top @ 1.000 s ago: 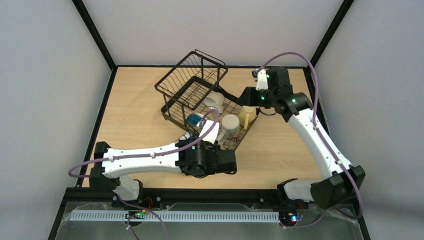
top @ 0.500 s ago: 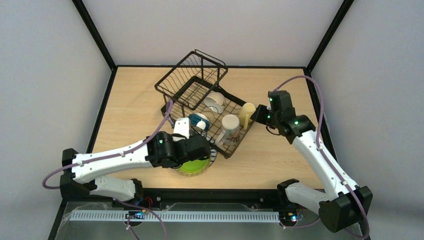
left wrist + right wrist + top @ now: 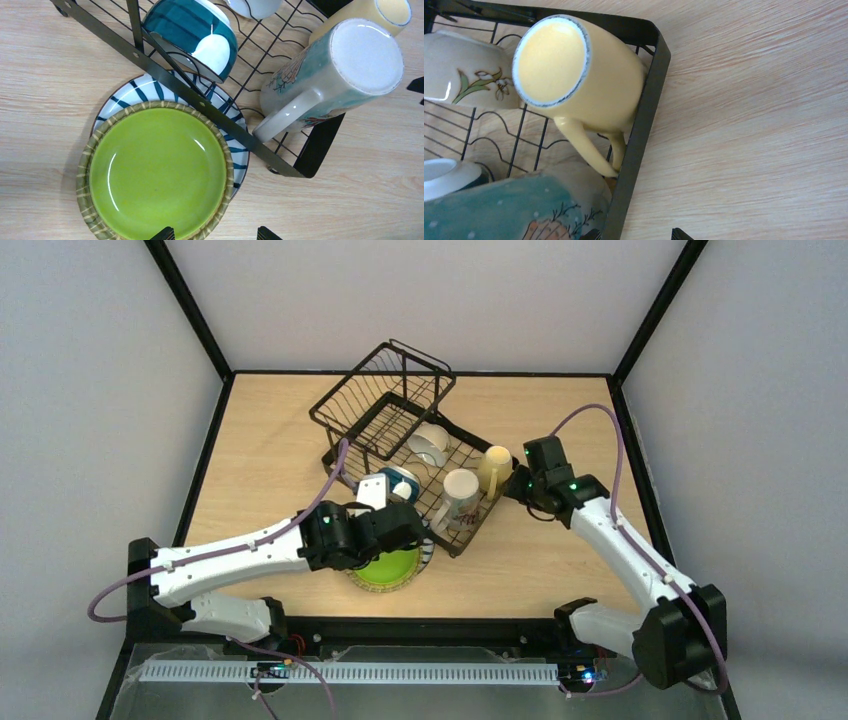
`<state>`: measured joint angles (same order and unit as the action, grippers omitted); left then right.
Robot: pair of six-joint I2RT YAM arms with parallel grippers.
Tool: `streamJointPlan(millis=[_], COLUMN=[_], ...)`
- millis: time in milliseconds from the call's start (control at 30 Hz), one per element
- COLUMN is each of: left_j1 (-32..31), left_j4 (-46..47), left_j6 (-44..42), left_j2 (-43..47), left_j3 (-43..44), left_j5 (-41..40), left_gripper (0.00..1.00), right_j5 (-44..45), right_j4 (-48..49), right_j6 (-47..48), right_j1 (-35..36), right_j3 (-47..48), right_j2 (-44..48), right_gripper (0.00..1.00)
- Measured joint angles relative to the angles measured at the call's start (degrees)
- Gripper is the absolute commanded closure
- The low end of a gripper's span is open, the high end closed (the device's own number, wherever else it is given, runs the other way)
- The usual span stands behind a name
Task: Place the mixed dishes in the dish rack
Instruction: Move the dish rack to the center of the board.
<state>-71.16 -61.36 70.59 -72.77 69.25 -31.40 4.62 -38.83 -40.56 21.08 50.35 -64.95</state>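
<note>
While green plate [image 3: 157,172] edge sits under rack [image 3: 200,102] rim | left pincer [image 3: 214,234], right pincer [image 3: 634,234] apart

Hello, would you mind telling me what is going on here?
Dishes are being loaded into the dish rack. The white bowl, blue bowl, cream mug and yellow mug already sit in it. The green plate lies flat outside, at the rack's edge. The left gripper hovers open over the plate; the right gripper, open and empty, is beside the yellow mug.

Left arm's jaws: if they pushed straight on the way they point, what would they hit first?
Probably the near rim of the green plate; depth is unclear, so maybe the table just beside it.
</note>
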Motion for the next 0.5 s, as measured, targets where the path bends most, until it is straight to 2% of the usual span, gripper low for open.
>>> streamJointPlan(millis=[500], left_j1=[2.93], left_j4=[3.91], left_j6=[-3.54], left_j2=[-0.02], left_j3=[-0.96], left_j5=[2.86], left_gripper=[0.05], right_j5=[3.41], right_j4=[6.67], right_j6=[-1.31], right_j1=[0.00], right_j3=[-0.02], right_j2=[-10.82], right_gripper=[0.21])
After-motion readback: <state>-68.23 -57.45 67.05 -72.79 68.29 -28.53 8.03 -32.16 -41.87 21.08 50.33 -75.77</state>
